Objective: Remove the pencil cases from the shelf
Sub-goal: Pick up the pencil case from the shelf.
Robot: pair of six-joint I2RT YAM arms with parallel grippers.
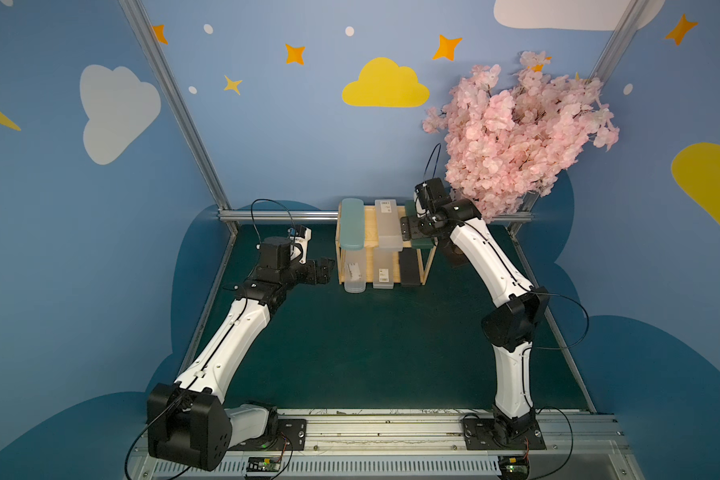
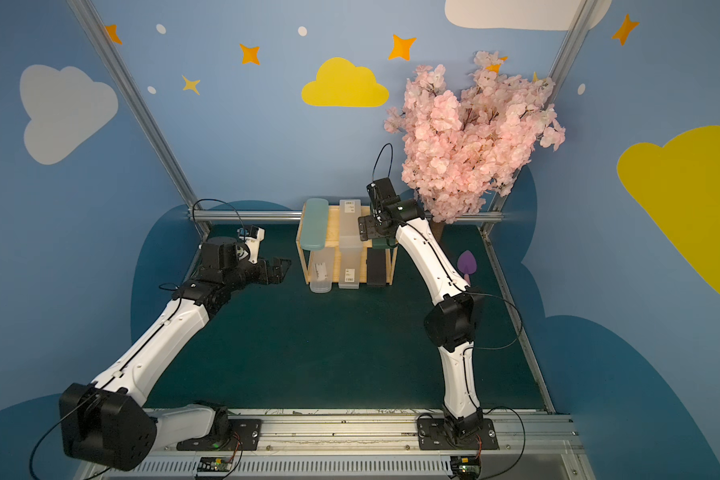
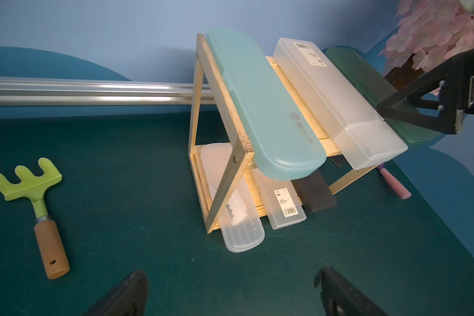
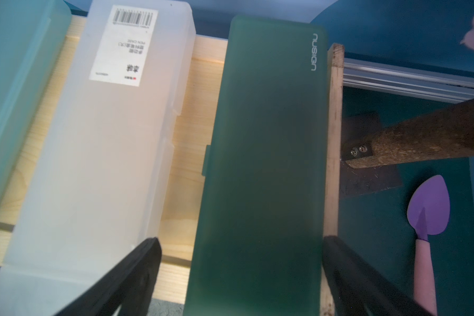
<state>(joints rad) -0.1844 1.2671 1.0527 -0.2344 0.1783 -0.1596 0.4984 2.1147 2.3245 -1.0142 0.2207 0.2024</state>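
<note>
**Wide right jaws flank the dark green case [image 4: 263, 164] on the shelf [image 1: 370, 228]**

In a top view the shelf sits centre frame, at the back of the desk [image 1: 371, 353], with all six pencil cases on it. On the top tier are a light teal case [image 3: 260, 104] and a frosted case [image 4: 99, 136] whose barcode label [image 4: 123, 46] reads "PEN CASE". Beside them lies the dark green case, printed "nusign" in white near one corner. The right jaws stand wide on either side of it, with a gap on one side. On the lower tier are a clear case [image 3: 238, 219], a labelled frosted case [image 3: 282, 202] and a black case [image 3: 315, 191]. The left jaws gape wide and empty, left of the shelf.
</note>
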